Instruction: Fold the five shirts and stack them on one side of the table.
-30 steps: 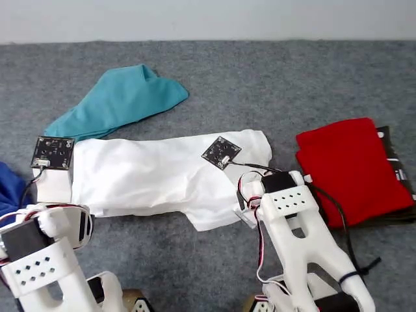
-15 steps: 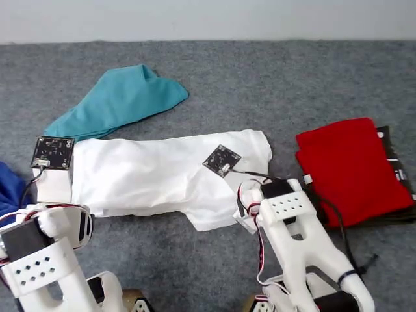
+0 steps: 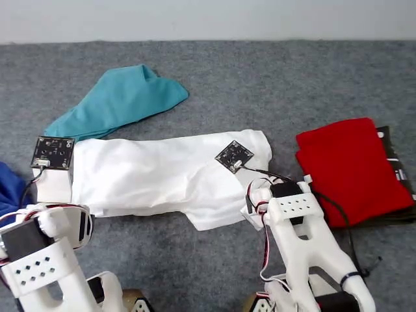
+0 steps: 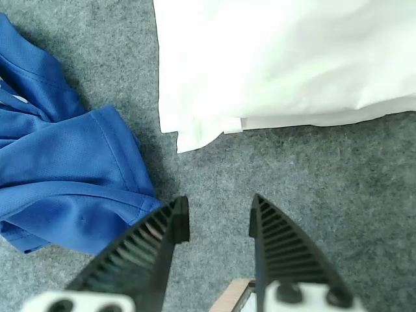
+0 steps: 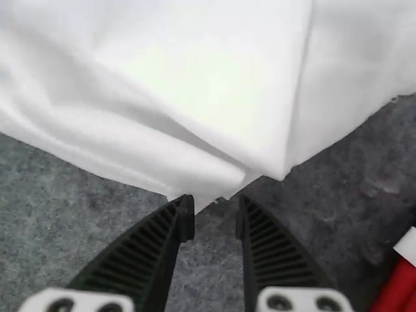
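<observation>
1. We see the right gripper (image 5: 214, 218) has slid toward 3 o'clock over the last half second; the white shirt (image 3: 156, 175) has not budged.
2. That shirt lies spread out mid-table.
3. The right gripper sits at its 4 o'clock hem, fingers slightly apart, with the hem's corner at their tips.
4. The left gripper (image 4: 219, 218) hangs by its 8 o'clock corner, fingers apart over the table (image 4: 338, 169).
5. From the white shirt we find a blue shirt (image 4: 58, 175) at 9 o'clock, a teal shirt (image 3: 117, 101) at 11 and a folded red shirt (image 3: 351, 169) at 3.
</observation>
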